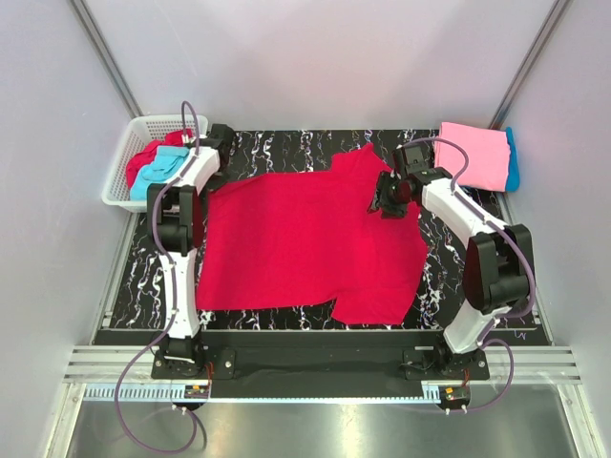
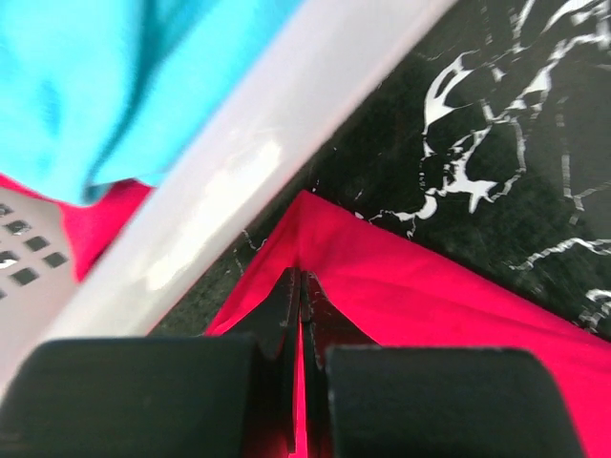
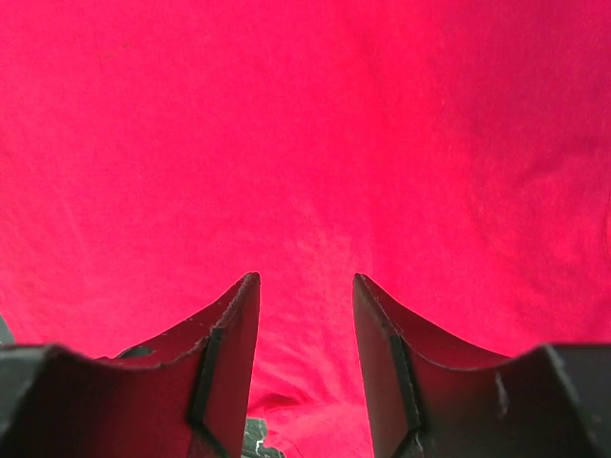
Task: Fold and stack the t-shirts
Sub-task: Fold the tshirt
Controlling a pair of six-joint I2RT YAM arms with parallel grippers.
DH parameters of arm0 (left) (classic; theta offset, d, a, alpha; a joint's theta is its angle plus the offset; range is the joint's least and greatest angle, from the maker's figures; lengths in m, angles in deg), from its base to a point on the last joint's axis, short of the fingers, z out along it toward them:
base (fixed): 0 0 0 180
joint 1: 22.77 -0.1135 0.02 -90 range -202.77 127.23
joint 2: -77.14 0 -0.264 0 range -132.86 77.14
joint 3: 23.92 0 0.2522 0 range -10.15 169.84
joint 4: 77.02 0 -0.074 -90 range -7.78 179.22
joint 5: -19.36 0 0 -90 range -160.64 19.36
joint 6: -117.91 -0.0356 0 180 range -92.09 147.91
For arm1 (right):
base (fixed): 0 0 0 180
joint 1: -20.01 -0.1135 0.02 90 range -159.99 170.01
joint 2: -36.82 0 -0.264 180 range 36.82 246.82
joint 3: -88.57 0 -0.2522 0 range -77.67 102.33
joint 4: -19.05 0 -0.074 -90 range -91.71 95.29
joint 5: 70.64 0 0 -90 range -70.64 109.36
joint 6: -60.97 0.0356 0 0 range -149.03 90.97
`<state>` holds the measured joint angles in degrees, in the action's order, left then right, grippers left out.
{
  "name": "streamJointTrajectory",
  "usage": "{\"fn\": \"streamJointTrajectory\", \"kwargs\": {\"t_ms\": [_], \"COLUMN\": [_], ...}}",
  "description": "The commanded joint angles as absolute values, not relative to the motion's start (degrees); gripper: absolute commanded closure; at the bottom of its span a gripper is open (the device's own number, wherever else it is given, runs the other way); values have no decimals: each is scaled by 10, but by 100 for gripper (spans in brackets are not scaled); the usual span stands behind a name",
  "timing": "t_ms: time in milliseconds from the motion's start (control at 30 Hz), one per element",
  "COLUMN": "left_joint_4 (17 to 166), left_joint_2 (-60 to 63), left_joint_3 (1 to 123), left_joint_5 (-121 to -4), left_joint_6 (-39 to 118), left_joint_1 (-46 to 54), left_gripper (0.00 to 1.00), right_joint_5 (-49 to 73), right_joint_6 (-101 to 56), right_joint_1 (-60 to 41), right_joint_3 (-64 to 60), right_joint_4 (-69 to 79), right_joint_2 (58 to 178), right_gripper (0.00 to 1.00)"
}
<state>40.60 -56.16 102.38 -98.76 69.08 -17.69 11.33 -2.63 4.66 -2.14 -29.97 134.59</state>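
Note:
A crimson red t-shirt [image 1: 305, 239] lies spread flat over the black marbled table. My left gripper [image 1: 212, 183] is at its far left corner, beside the basket, shut on the red cloth [image 2: 382, 286], which rises in a ridge to the closed fingertips [image 2: 302, 281]. My right gripper [image 1: 387, 196] hovers over the shirt's far right part, open, with only red cloth [image 3: 305, 143] below its fingers [image 3: 239, 315]. A folded pink t-shirt [image 1: 473, 155] rests on a turquoise blue one [image 1: 514, 157] at the far right. Another turquoise t-shirt [image 1: 158, 172] and red cloth [image 1: 143, 157] sit in the basket.
The white lattice basket [image 1: 129, 153] stands at the far left corner of the table; its rim [image 2: 258, 162] passes close by my left gripper. Grey walls enclose the table on three sides.

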Motion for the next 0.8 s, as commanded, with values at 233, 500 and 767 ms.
{"fn": "streamJointTrajectory", "kwargs": {"t_ms": [233,500,767], "left_joint_4": [405,405,407], "left_joint_2": [-467,-444,-416], "left_joint_3": [1024,977,943], "left_joint_5": [-988,-968,-935], "left_joint_6": [675,679,683], "left_joint_1": [-174,-167,-155], "left_gripper": [100,100,100], "right_joint_5": [174,145,75], "right_joint_6": [-24,-96,-152], "right_joint_1": [72,122,146], "right_joint_3": [63,322,587], "right_joint_4": [-288,-286,-320], "right_joint_2": [1395,1618,1813], "right_gripper": [46,37,42]}}
